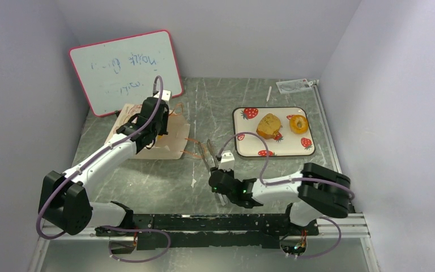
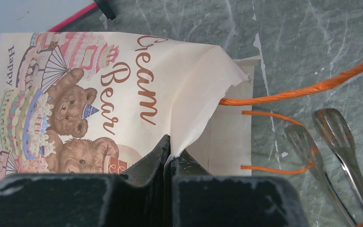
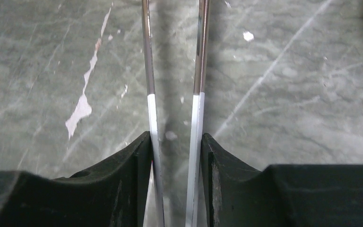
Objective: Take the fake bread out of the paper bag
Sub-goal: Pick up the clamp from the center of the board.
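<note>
The white strawberry-printed tray (image 1: 289,146), far right, holds a brown toy loaf (image 1: 268,126) and an orange toy bagel (image 1: 298,123). The left claw (image 2: 170,153) is pinched tight on the tan paper bag (image 2: 137,71); the right claw (image 3: 176,139) is closing around silver metal tongs (image 3: 196,118).

High rear overview, close wrist views – tongs (image 2: 333,127) seemingly shared

Enclosure: plain pale lilac-grey walls (image 1: 232,34) at back, left and right. Table (image 1: 164,195) top is dark grey-green, marbled, with white scuffs and scratches. Metal rail (image 1: 324,122) runs along its right edge, another along the near edge. Pink-framed whiteboard (image 1: 126,71) leans at back left, with faint scribbles. Light is even, shadows soft.
</note>
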Robot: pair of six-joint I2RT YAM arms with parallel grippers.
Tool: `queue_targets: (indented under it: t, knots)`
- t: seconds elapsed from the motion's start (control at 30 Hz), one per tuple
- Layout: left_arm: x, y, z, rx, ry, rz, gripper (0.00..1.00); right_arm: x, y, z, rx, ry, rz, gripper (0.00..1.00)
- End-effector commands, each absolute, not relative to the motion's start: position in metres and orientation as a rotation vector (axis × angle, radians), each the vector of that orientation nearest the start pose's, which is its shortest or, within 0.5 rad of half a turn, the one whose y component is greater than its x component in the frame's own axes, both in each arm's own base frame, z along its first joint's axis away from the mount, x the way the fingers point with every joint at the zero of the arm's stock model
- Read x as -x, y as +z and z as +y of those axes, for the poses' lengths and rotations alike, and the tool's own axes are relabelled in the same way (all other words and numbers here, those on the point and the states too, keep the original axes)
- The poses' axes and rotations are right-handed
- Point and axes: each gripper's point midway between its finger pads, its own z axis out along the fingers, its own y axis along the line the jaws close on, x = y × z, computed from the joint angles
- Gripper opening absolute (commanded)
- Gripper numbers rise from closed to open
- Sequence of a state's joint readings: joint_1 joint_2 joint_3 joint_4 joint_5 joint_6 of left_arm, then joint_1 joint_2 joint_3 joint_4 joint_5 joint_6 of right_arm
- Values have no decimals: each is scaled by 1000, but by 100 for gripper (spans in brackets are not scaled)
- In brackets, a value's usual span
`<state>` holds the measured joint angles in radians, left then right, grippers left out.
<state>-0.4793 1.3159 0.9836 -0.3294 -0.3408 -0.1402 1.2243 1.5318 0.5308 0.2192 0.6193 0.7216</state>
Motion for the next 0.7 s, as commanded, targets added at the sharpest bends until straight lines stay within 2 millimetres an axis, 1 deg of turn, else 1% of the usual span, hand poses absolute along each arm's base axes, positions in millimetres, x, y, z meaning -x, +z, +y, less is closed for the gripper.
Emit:
queue_targets:
  t: [0.0,0.1,0.2,0.27,0.5,0.67]
  knots:
    - [-351,171,-132,-227,-22,2144,7,-173,33,278,274,420,2218,42]
    - [-349,171,-133,-241,-37,2135,7,-172,58,283,276,491,2187,42]
    - [-346,170,-134,-251,-54,2128,7,-169,76,284,278,537,2171,41]
    - [-343,169,-135,-257,-69,2122,7,-166,84,284,276,567,2166,40]
    - [-337,169,-142,-281,-128,2106,7,-161,100,282,253,636,2150,37]
    - [-333,171,-145,-317,-159,2083,7,-160,125,280,229,685,2116,37]
